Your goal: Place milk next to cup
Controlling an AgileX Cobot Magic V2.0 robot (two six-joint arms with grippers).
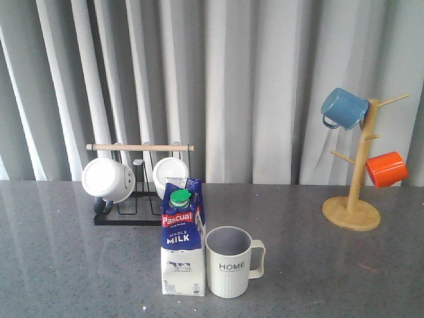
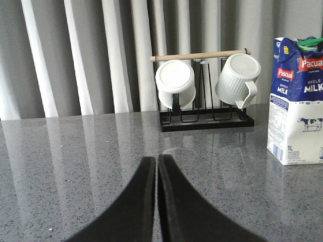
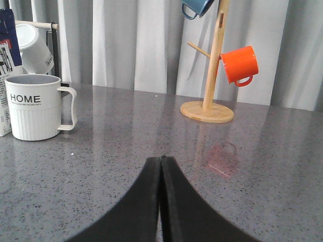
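**Near the table's front edge, milk stands beside the cup**

Upright at about 6 o'clock on the table (image 1: 59, 265), the milk (image 1: 182, 242) stands just beside the cup (image 1: 230, 262), which sits at the carton's 3 o'clock with its handle turned away from the carton. Whether they touch I cannot tell; any gap is slight. Judged from this, the placing looks done.

Behind the carton, toward 12 o'clock, a black rack (image 1: 129, 199) holds two white mugs (image 1: 108, 179). Far off at 2 o'clock a wooden mug tree (image 1: 358, 179) carries a blue mug (image 1: 344, 108) and an orange mug (image 1: 386, 169).

Both arms are clear of the pair. The left hand (image 2: 156, 166) has its fingers pressed together on nothing, as does the right hand (image 3: 161, 166). To finish well, keep both hands low and away, so nothing nudges the tall carton over.
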